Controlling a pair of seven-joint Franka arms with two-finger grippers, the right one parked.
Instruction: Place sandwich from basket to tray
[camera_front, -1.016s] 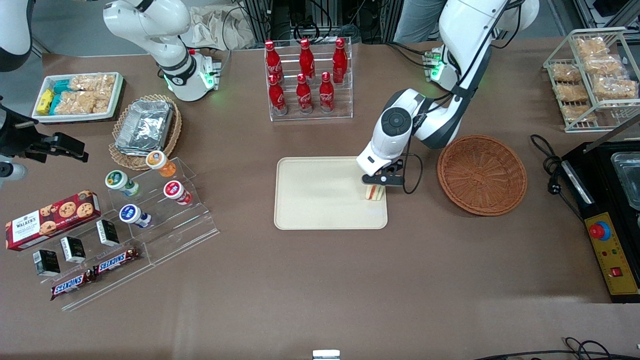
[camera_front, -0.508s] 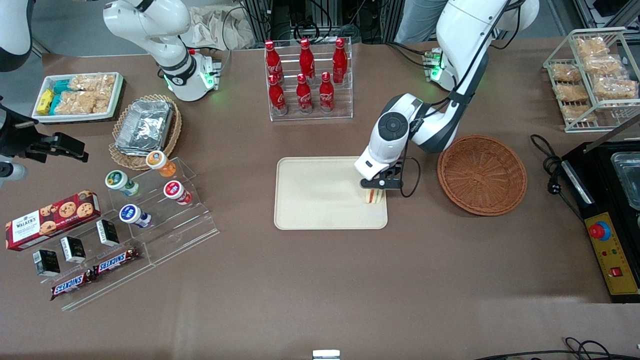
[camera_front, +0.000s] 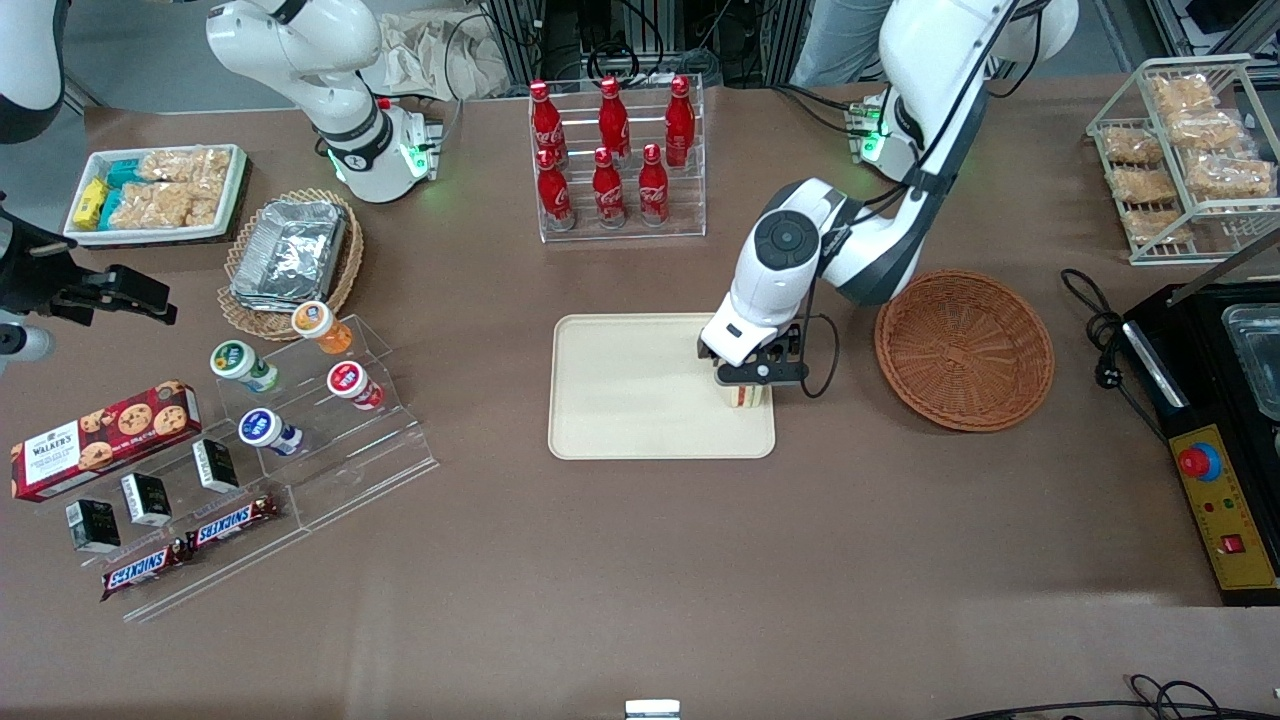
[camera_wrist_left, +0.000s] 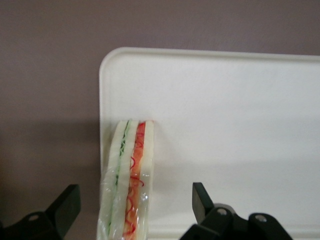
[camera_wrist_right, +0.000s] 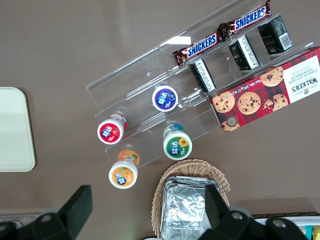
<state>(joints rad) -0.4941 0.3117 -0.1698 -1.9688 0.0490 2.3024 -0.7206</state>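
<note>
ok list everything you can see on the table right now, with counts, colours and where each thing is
sandwich: 1, white with red filling, on edge on the tray
tray: 1, cream, table middle
basket: 1, reddish-brown, beside the tray, working arm's end
cola bottles: 6, red, clear rack farther back
foil containers: silver stack, tan basket, parked arm's end
yogurt cups: 4, mixed lids, clear stand
Snickers bars: 2, brown, same stand
cookie box: 1, red
gripper: 1, black, open, fingers raised above the sandwich

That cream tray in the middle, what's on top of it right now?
One sandwich stands on edge near the tray rim closest to the basket. The tool hangs open above it, hiding its top in the front view.
</note>
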